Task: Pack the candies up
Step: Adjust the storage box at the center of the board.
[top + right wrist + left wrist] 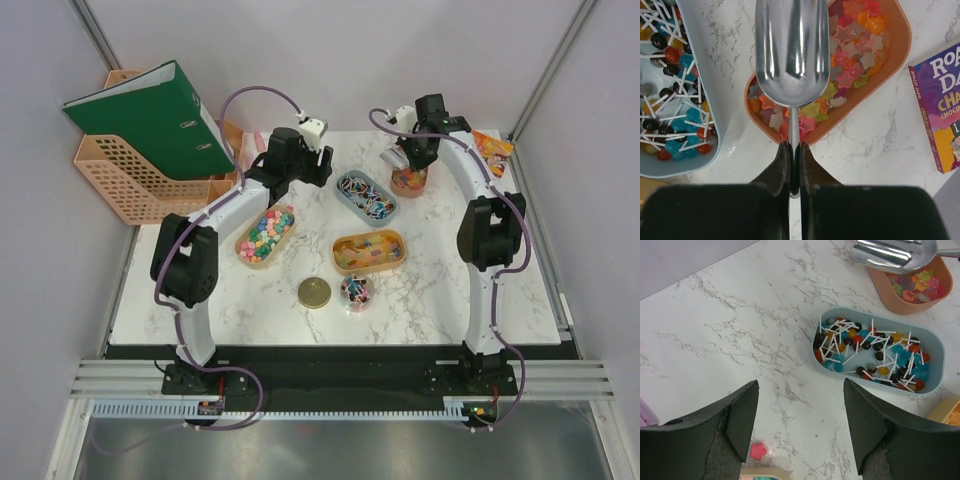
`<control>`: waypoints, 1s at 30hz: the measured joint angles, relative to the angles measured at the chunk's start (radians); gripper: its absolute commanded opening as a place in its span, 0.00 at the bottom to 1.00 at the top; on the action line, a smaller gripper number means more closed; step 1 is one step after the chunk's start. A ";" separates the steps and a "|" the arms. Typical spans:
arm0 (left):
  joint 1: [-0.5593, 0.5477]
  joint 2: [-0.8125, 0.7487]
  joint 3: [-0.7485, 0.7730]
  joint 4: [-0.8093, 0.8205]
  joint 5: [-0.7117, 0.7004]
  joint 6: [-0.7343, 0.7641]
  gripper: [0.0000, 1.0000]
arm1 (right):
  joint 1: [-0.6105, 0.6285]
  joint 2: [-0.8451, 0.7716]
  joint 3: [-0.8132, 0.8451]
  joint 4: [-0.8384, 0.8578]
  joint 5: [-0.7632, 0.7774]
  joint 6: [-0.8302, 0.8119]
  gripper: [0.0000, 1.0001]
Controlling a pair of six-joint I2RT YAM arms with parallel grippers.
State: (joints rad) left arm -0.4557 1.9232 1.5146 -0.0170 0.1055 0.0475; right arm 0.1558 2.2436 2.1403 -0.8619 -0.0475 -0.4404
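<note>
Right claw (791, 150) clamped shut on the thin stem of the scoop (792, 50); left claw (800, 382) spread wide, nothing held, hanging over the marble table (715, 330).

Largest near the right claw: orange tray (900, 50), straight ahead and under the scoop's bowl, heaped with star-shaped candies (855, 55). Just to that claw's left, blue tray (940, 355) of lollipops (865, 347). Back toward the arm bases from both claws, yellow tray (404, 248). Nearer still, small jar (357, 290) holding mixed sweets, with gold lid (314, 292) beside it (off, lying flat). Just behind the left claw, toward its own base, wooden tray (262, 264) of pink, green and yellow candies. Smallest of all: one stray star (758, 451), pink, on the table close by one finger of the left claw.

Bowl of the scoop apparently empty. Candies probably light, loose, maybe slightly tacky; liable to roll, bounce and scatter. Too small to pinch singly with such fingers. Better taken in bulk: bowl slid low under the heap, then carried level to the jar. Hold on the stem far back from the bowl, so some wobble to be expected.
</note>
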 measured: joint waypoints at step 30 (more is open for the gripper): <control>0.022 -0.150 -0.182 -0.034 0.007 -0.007 0.77 | -0.037 -0.211 -0.104 -0.312 -0.061 0.196 0.00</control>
State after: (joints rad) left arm -0.4335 1.7729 1.3331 -0.0505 0.1123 0.0406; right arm 0.1188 2.0323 2.0361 -1.1740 -0.1085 -0.2443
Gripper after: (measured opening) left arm 0.765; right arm 0.069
